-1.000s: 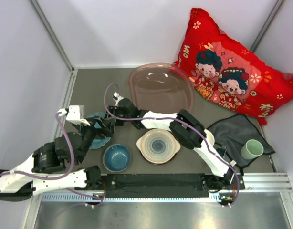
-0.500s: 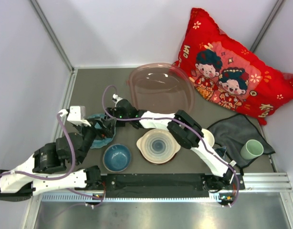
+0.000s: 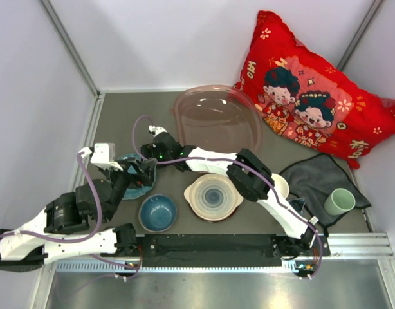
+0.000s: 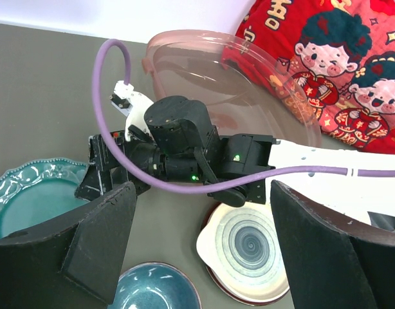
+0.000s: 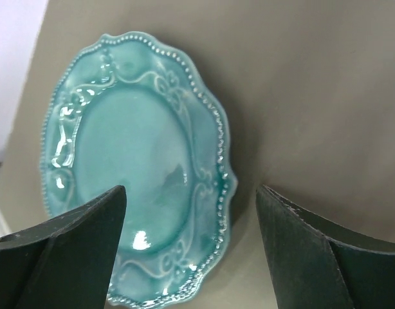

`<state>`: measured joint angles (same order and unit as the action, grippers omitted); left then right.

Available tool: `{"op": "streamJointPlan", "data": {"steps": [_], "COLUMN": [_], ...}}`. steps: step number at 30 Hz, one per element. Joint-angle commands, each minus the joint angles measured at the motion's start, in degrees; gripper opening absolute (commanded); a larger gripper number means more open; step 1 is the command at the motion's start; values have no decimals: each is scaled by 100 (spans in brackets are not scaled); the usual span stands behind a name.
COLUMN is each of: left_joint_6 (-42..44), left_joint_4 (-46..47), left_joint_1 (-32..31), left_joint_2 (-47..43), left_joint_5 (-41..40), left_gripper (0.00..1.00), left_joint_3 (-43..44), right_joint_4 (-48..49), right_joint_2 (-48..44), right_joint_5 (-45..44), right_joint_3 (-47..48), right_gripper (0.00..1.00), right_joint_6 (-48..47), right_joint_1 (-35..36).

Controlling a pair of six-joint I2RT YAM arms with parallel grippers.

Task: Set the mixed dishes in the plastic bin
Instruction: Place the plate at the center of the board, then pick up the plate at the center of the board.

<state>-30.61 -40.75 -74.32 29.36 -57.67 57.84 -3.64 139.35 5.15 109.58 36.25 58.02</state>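
From above, the pink plastic bin (image 3: 217, 121) sat at the back of the grey table (image 3: 120, 122). None of the dishes could be seen in it. A red pillow (image 3: 307, 96) leaned just beside it on the right. The teal plate (image 3: 141, 185) lay on the left side of the table, partly under the arms. The blue bowl (image 3: 157, 213) sat close in front of it, and the ringed plate with handles (image 3: 213, 196) was next to the bowl. The pale green cup (image 3: 339, 201) stood far to the right, at the edge of a dark grey cloth (image 3: 316, 175). The right gripper (image 3: 146, 166) reached all the way across to the teal plate. The left gripper (image 3: 130, 174) was over the same plate. From up there I could not tell how their fingers stood.

In the left wrist view, the left gripper (image 4: 202, 193) had its fingers spread wide, holding nothing. Between them showed the right gripper (image 4: 98, 172), down by the edge of the teal plate (image 4: 30, 201). The bin (image 4: 184, 44) was behind it. The blue bowl (image 4: 156, 291) and the ringed plate (image 4: 249, 257) lay near the bottom.

In the right wrist view, the right gripper (image 5: 191, 193) was spread wide too, with nothing held. The teal plate (image 5: 120, 167) lay flat on the table below, with its right edge between the two fingers.
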Motion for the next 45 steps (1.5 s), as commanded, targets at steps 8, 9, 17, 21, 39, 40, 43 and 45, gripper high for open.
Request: {"op": "streamJointPlan", "data": {"steps": [8, 9, 17, 21, 39, 40, 43, 45], "left_joint_6": [-41, -50, 11, 90, 380, 389, 433, 424], "left_joint_4": [164, 173, 287, 410, 744, 805, 946, 1016], "left_joint_1": [-3, -12, -3, -3, -3, -3, -3, -3], "left_joint_2": [-36, -53, -63, -106, -124, -63, 60, 130], "left_joint_5": [-16, -8, 10, -16, 107, 115, 151, 160], "left_gripper": [89, 89, 89, 89, 89, 89, 89, 89], "left_joint_3": [-106, -115, -151, -142, -335, -370, -432, -528], "right_joint_4": [-66, -110, -76, 82, 435, 365, -162, -444], "right_joint_2": [-751, -777, -1313, -1822, -5302, -5504, -6286, -6891], "right_joint_5": [-207, -303, -392, -374, -1366, -1454, -1709, -1771], "right_joint_3": [-113, -51, -314, -735, -4127, -4242, -4822, -5349], "right_gripper": [81, 81, 81, 81, 83, 83, 83, 83], "right_joint_6": [-829, -874, -1129, -1033, -417, -408, -259, -58], "right_joint_1": [131, 148, 219, 219, -177, -177, -177, -177]}}
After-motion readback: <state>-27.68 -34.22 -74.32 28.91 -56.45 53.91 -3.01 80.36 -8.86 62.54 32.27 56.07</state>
